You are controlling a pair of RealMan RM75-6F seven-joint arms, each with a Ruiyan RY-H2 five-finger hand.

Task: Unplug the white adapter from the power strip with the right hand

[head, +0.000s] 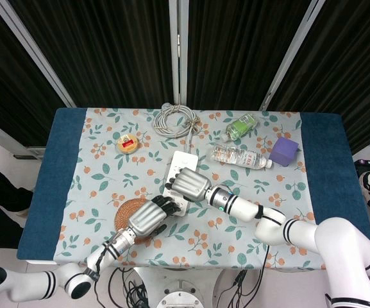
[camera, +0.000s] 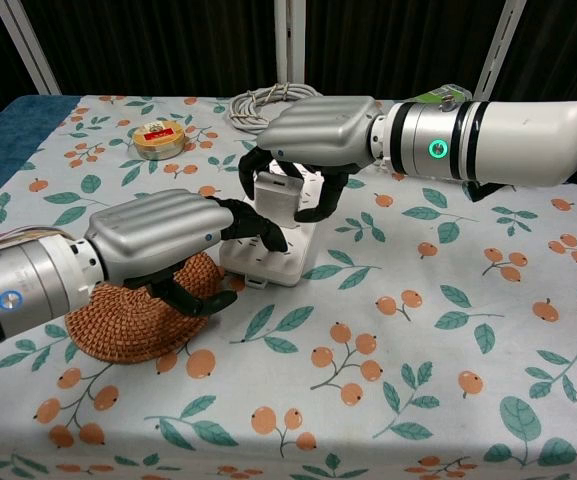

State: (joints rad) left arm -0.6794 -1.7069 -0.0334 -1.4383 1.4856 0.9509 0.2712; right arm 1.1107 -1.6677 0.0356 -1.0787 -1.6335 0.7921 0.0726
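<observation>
The white power strip (camera: pixel 273 258) lies lengthwise in the middle of the floral cloth; its far end (head: pixel 181 160) shows in the head view. On it stands the white adapter (camera: pixel 276 200), upright. My right hand (camera: pixel 318 132) reaches in from the right and grips the adapter from above, fingers curled down both sides. I cannot tell whether the plug is out of the socket. My left hand (camera: pixel 158 240) lies palm down with its dark fingertips (camera: pixel 253 225) pressing on the strip's near end. From the head view the right hand (head: pixel 190 184) hides the adapter; the left hand (head: pixel 145 219) is just below it.
A woven coaster (camera: pixel 133 330) lies under my left hand. At the back are a coiled grey cable (head: pixel 175 120), a small yellow tin (head: pixel 127 144), a green bottle (head: pixel 241 125), a clear water bottle (head: pixel 239 156) and a purple cube (head: pixel 283 151).
</observation>
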